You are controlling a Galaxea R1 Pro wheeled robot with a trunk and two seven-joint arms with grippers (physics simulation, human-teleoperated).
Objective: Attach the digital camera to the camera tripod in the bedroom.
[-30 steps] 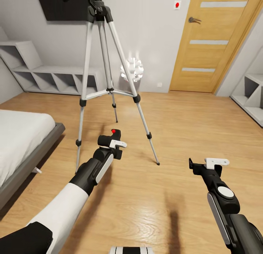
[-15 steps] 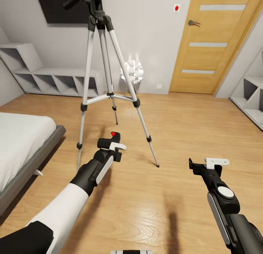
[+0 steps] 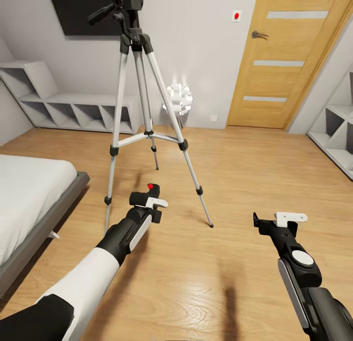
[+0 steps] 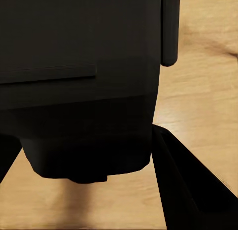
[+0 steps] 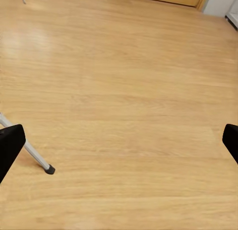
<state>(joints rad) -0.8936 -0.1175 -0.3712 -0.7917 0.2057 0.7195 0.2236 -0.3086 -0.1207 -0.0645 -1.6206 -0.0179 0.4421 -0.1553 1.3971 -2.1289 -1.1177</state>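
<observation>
Three silver-grey legs of the tall camera tripod stand on the light wood floor between the low grey-framed bed and the wooden door, just ahead of the left gripper clamped on the small black digital camera, while the right gripper is wide open, holding nothing

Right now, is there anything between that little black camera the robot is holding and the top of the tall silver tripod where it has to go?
Nothing visible. The small black boxy camera with the red button sits in the left gripper, and only open air separates it from the black head of the silver-legged tripod, high above and ahead.
</observation>
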